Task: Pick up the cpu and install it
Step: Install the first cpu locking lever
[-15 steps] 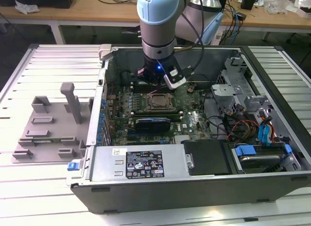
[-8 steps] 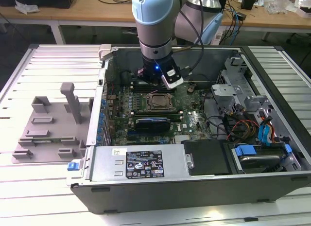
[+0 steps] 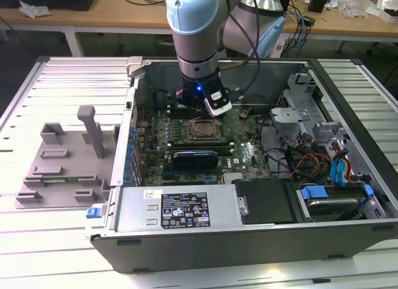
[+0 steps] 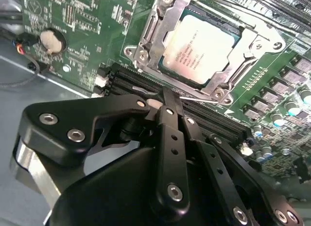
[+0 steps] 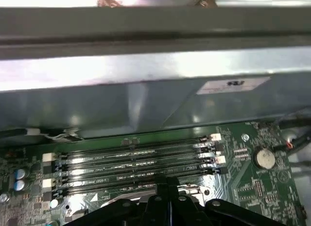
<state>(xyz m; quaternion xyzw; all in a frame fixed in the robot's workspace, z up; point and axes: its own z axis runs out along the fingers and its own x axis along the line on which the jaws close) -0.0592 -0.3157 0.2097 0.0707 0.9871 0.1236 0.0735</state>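
Your gripper (image 4: 167, 97) pressed together, empty, just beside cpu (image 4: 201, 48); cpu seated in socket (image 4: 146, 39) on motherboard (image 4: 77, 36).

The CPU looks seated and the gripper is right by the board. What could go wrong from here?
The cpu lies in its socket frame; a bump might shift it. The gripper, fingers together, sits close over the memory slots, so a sideways move could scrape them.
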